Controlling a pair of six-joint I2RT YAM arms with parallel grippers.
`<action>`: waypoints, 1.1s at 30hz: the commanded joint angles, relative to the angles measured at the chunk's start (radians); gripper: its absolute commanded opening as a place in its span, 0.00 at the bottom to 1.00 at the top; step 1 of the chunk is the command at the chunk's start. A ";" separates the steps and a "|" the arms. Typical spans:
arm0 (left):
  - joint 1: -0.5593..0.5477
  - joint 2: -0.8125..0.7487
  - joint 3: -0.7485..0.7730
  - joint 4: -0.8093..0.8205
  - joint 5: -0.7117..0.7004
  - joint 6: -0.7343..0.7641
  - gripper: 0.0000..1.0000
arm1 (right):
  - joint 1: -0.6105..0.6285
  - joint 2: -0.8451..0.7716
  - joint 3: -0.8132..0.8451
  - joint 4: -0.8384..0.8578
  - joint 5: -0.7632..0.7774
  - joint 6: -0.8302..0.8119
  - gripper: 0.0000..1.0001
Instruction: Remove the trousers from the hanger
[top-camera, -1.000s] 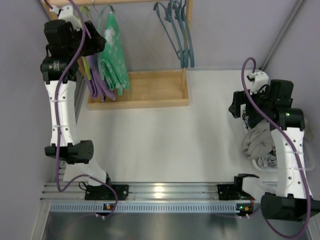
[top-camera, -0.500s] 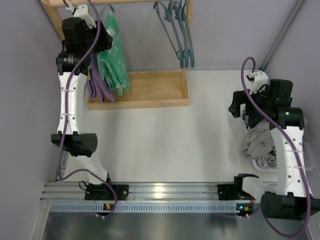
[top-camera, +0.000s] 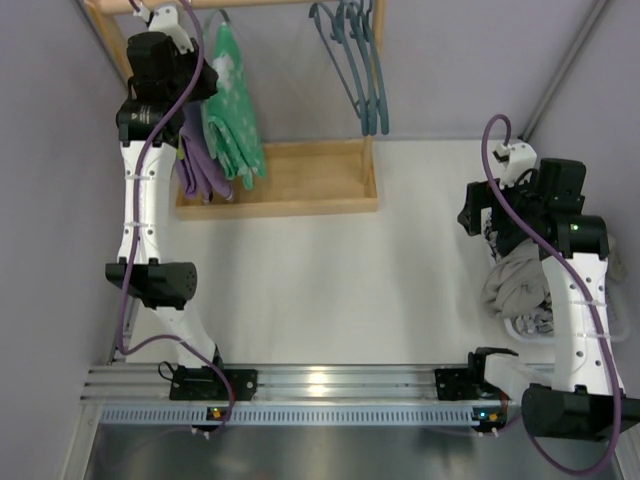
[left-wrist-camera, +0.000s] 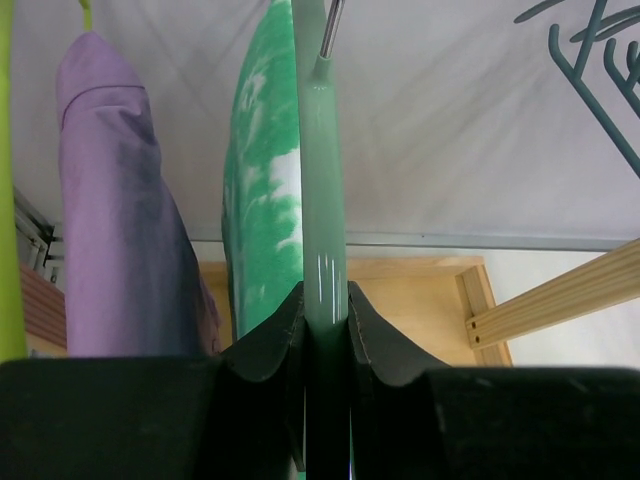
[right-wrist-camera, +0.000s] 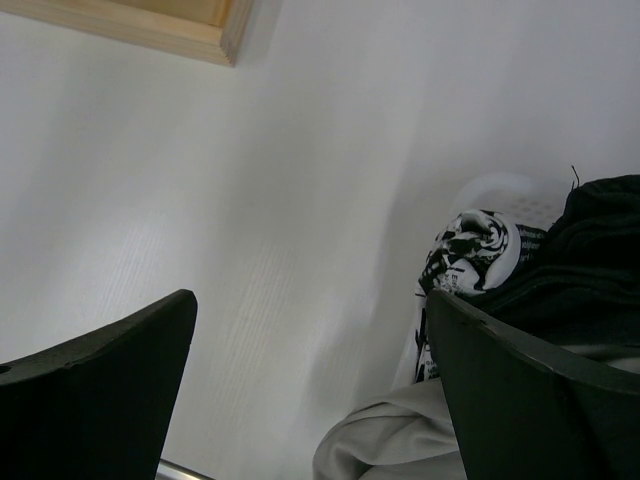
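Note:
The mint-green trousers (top-camera: 232, 120) with white blotches hang on a pale green hanger (left-wrist-camera: 322, 200) at the rack's left end. The lilac trousers (top-camera: 200, 165) hang just left of them. In the left wrist view the mint-green trousers (left-wrist-camera: 262, 200) lie against the hanger's left side and the lilac trousers (left-wrist-camera: 120, 230) hang further left. My left gripper (left-wrist-camera: 325, 300) is shut on the green hanger, both fingers pressed to it. Far off at the table's right side, my right gripper (top-camera: 480, 215) stands open and empty (right-wrist-camera: 310, 310).
The wooden rack base (top-camera: 300, 180) lies under the garments. Several empty teal hangers (top-camera: 360, 70) hang at the rack's right end. A lime hanger (left-wrist-camera: 8, 200) shows at the far left. A grey-and-dark laundry heap (top-camera: 520, 285) fills a white basket (right-wrist-camera: 500, 195) beside the right arm.
My left gripper has sunk slightly and moved in toward the rack, then closed on the green hanger. The mint-green trousers have swung slightly right. The right arm has not moved.

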 joint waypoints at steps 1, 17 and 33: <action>-0.008 -0.029 0.062 0.155 -0.005 -0.018 0.00 | 0.012 -0.031 0.047 0.037 -0.011 -0.010 0.99; -0.040 -0.161 0.041 0.388 0.073 -0.071 0.00 | 0.012 -0.022 0.136 0.089 -0.043 -0.026 0.99; -0.059 -0.412 -0.272 0.433 0.121 -0.148 0.00 | 0.029 -0.033 0.145 0.197 -0.207 -0.029 0.99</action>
